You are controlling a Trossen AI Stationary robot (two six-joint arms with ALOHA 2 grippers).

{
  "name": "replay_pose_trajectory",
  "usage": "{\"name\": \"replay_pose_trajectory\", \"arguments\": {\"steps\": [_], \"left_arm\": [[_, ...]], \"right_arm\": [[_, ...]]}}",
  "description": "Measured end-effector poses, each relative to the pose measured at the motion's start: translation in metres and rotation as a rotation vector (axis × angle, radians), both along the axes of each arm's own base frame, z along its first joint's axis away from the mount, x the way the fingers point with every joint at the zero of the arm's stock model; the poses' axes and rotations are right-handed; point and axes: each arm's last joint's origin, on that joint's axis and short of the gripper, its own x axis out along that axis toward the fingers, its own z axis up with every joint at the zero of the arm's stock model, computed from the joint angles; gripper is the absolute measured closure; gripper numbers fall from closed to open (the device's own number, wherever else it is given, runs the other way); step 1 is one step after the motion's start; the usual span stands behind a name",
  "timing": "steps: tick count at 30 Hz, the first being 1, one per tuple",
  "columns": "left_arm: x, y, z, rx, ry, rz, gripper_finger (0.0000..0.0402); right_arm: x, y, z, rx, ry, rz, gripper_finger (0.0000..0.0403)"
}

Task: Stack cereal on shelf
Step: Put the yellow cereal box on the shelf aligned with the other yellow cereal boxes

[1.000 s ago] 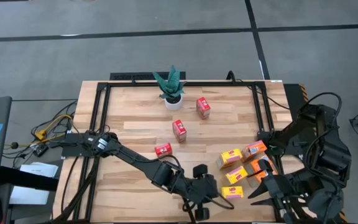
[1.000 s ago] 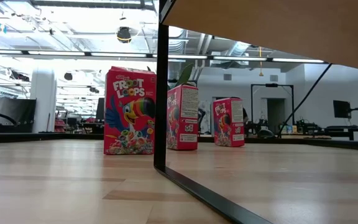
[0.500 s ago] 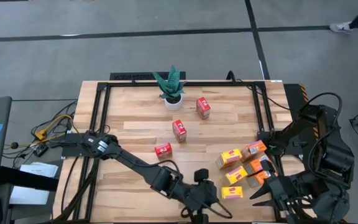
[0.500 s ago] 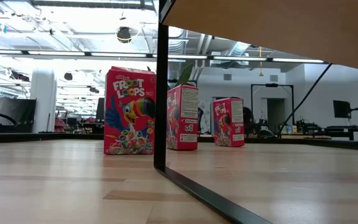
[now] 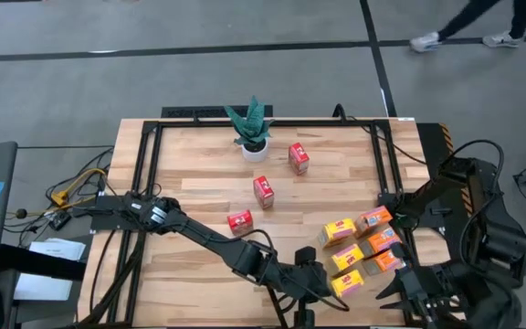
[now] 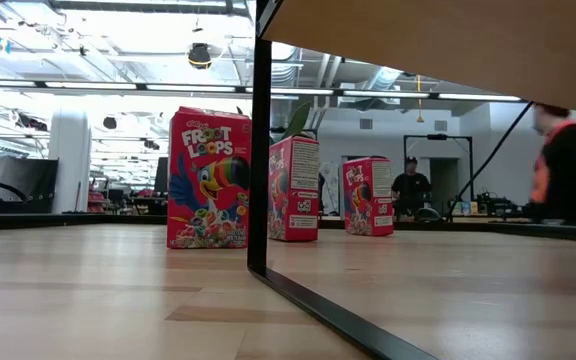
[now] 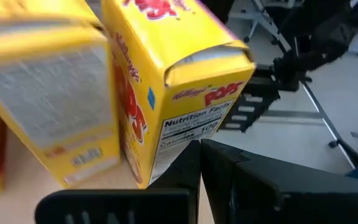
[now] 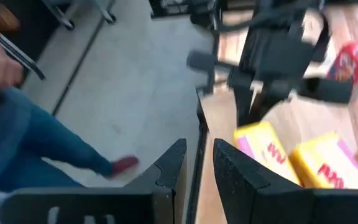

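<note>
So the yellow cereal box at the near edge of the cluster just got shoved: half a second back it sat flat and square, now it's skewed and pushed up against its neighbours. The left gripper has slid in right beside it from the left side, and in the left wrist view that yellow box fills the space straight ahead of the fingers. Those look pressed nearly together, not around the box, so I'd call it a nudge, not a grab yet.

The rest of the yellow and orange boxes sit just past it. Three red boxes stand well off toward the plant, untouched.

The right gripper has pulled back off the desk edge, fingers slightly parted, holding nothing. Nothing's been lifted toward the shelf overhead so far.
</note>
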Motion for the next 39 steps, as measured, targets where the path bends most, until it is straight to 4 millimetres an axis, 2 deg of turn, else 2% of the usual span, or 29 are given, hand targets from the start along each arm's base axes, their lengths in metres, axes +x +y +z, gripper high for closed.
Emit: {"name": "replay_pose_trajectory", "arguments": {"steps": [6, 19, 25, 28, 39], "left_arm": [[0.005, 0.008, 0.002, 0.0, -0.02, 0.017, 0.0401], [0.011, 0.016, 0.009, -0.02, -0.089, 0.031, 0.0401], [0.024, 0.014, -0.007, -0.057, -0.135, 0.005, 0.0401], [0.024, 0.014, -0.013, -0.045, -0.105, 0.007, 0.0401], [0.004, 0.014, 0.007, 0.056, -0.038, 0.067, 0.0401]], "right_arm": [[0.003, 0.014, -0.021, -0.081, 0.075, -0.039, 0.0325], [0.004, 0.016, -0.022, -0.071, 0.075, -0.049, 0.0358], [0.004, 0.015, -0.021, -0.071, 0.074, -0.05, 0.0372], [0.005, 0.016, -0.021, -0.068, 0.072, -0.051, 0.0379], [0.005, 0.017, -0.02, -0.042, 0.064, -0.057, 0.0367]]}}
